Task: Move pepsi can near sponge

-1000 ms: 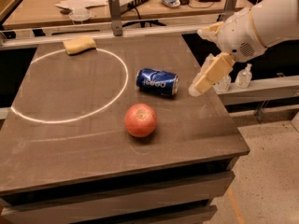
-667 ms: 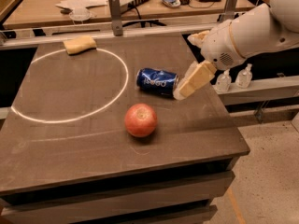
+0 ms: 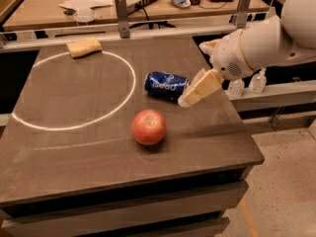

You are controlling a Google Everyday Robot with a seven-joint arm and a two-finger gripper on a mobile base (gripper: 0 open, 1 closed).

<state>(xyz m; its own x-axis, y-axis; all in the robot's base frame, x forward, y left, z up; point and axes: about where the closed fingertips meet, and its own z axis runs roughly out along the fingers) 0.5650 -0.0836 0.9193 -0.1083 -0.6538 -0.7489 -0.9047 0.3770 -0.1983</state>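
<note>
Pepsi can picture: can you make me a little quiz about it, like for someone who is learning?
1. True or false: the pepsi can stands upright on the table.
2. Which thing is closest to the gripper? A the sponge, B the pepsi can, C the apple.
3. Fill in: the apple sits ____ the white circle (inside or outside).

Key
1. False, it lies on its side.
2. B, the gripper is right at one end of the can.
3. Outside.
</note>
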